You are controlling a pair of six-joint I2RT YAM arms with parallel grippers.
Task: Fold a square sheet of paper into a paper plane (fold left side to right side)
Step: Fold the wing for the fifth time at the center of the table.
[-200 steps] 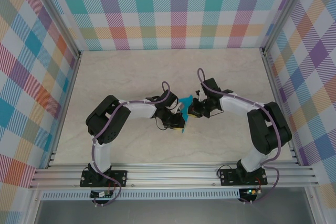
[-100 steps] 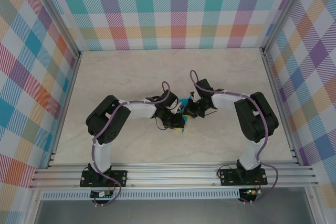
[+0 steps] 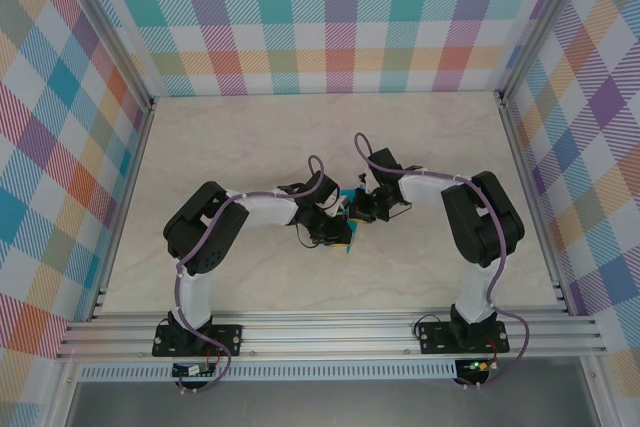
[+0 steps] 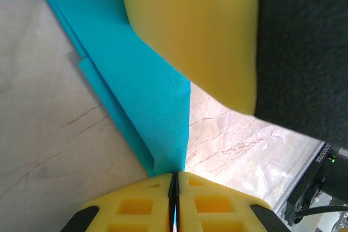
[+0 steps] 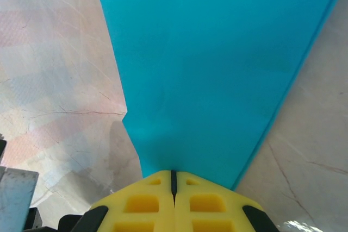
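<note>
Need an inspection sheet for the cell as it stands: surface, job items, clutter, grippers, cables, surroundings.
Surface: marble-look tabletop, bare around the arms.
Job's things: turquoise paper, folded into layers, at table centre between both grippers.
Clutter: nothing seen.
Grippers: left gripper shut on a corner of the paper; right gripper shut, tips at the paper's narrow end, grip or press unclear.
Cables: purple cables looped along both arms, no snag seen.
Surroundings: plaid walls on three sides, aluminium rail at the near edge.
</note>
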